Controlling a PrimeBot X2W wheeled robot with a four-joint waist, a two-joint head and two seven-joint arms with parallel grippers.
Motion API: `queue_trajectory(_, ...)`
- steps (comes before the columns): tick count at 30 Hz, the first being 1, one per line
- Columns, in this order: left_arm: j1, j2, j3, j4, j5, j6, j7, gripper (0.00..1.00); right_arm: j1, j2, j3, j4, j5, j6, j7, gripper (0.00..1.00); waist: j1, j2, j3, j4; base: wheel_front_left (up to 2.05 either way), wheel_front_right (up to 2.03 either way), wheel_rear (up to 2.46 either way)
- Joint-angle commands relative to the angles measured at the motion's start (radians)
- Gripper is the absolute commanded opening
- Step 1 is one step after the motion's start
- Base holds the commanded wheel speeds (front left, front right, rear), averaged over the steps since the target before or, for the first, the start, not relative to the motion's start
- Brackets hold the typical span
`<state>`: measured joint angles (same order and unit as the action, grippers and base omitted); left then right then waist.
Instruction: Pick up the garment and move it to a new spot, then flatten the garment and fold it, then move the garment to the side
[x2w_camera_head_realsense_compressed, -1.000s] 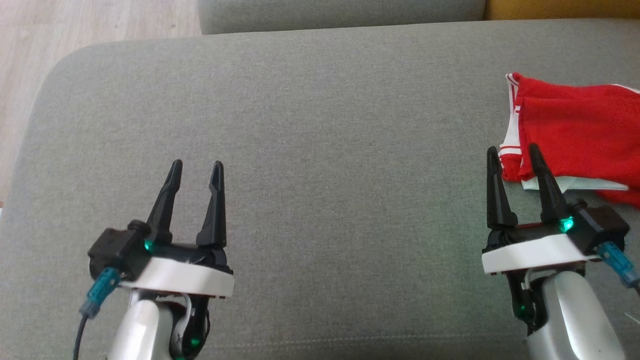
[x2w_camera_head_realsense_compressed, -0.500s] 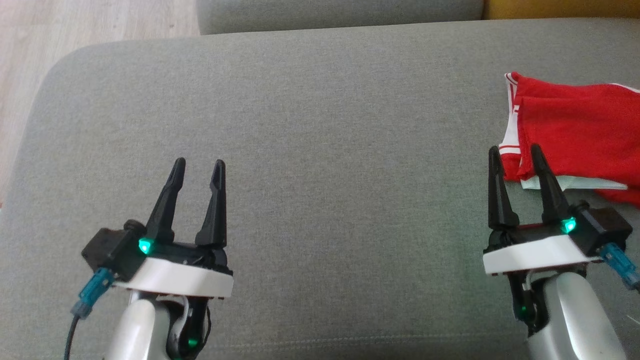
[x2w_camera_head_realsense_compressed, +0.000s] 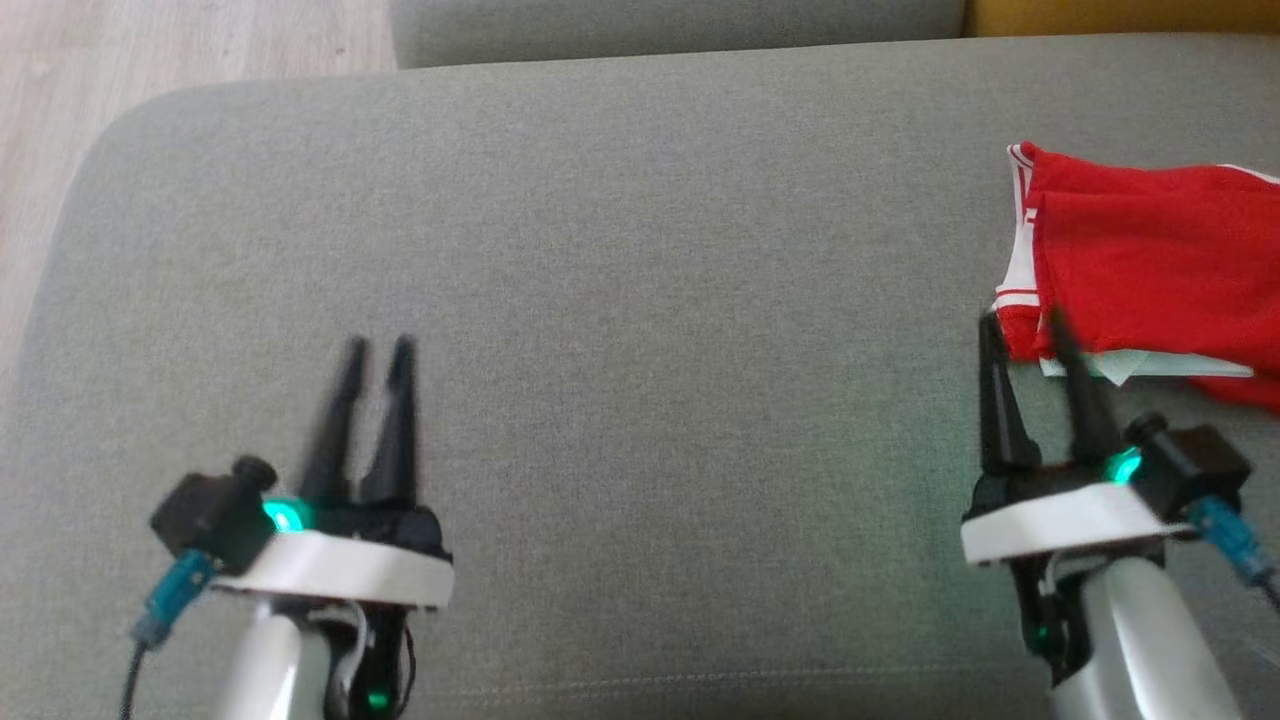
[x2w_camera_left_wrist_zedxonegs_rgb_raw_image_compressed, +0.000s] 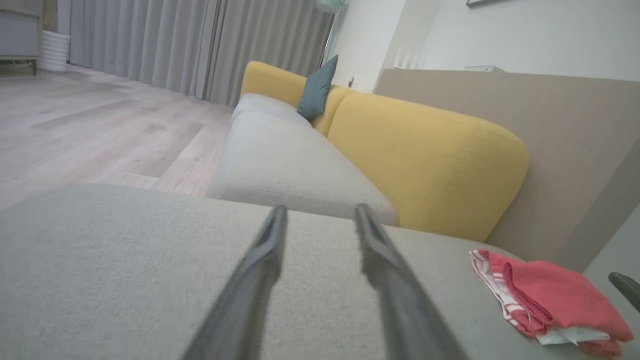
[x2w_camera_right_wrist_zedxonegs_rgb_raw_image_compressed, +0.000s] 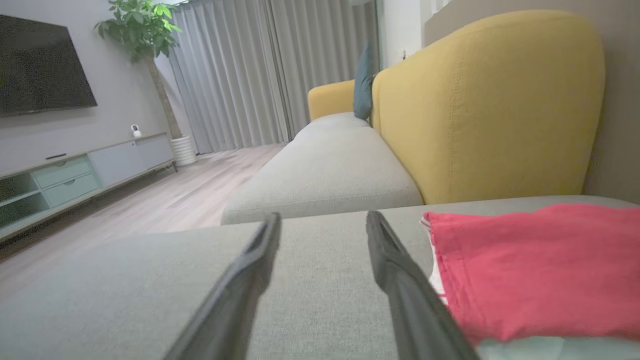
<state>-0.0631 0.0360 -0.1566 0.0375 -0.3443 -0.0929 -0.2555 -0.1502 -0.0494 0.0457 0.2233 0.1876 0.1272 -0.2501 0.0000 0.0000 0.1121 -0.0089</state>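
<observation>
The garment (x2w_camera_head_realsense_compressed: 1150, 260) lies folded in a red bundle with white striped trim at the right edge of the grey seat cushion (x2w_camera_head_realsense_compressed: 640, 250). The left wrist view has the garment (x2w_camera_left_wrist_zedxonegs_rgb_raw_image_compressed: 550, 300) at lower right, and in the right wrist view the garment (x2w_camera_right_wrist_zedxonegs_rgb_raw_image_compressed: 540, 270) lies just right of the fingers. My right gripper (x2w_camera_head_realsense_compressed: 1022, 320) is open, its tips beside the bundle's near left corner, with nothing between them. My left gripper (x2w_camera_head_realsense_compressed: 377, 345) hovers over bare cushion at lower left, blurred, its jaws narrowed but still apart and empty.
Wooden floor (x2w_camera_head_realsense_compressed: 180, 50) lies beyond the cushion's rounded left end. A second grey seat (x2w_camera_left_wrist_zedxonegs_rgb_raw_image_compressed: 285, 160) and yellow backrests (x2w_camera_left_wrist_zedxonegs_rgb_raw_image_compressed: 430, 155) with a teal pillow (x2w_camera_left_wrist_zedxonegs_rgb_raw_image_compressed: 316, 90) stand behind. A TV cabinet (x2w_camera_right_wrist_zedxonegs_rgb_raw_image_compressed: 75, 175) and a plant (x2w_camera_right_wrist_zedxonegs_rgb_raw_image_compressed: 145, 35) line the far wall.
Both grippers' jaws have drawn closer together, the left more than the right. The left gripper has slid slightly back and left. The garment has not moved.
</observation>
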Motion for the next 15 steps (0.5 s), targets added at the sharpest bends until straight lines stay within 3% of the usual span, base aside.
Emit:
queue_trajectory(1, 0.002, -0.001, 0.0, 0.008, -0.001, 0.0, 0.0, 0.0, 0.002, 0.001, 0.001, 0.007, 0.001, 0.0, 0.001, 0.0, 0.0, 0.0, 0.0, 0.0, 0.0, 0.0, 0.0)
queue_trajectory(15, 0.006, 0.008, 0.015, 0.043, -0.144, -0.003, 0.028, 0.0, 0.012, -0.007, -0.003, 0.023, 0.159, 0.0, 0.029, 0.0, 0.0, 0.0, -0.011, 0.001, 0.0, 0.0, 0.0)
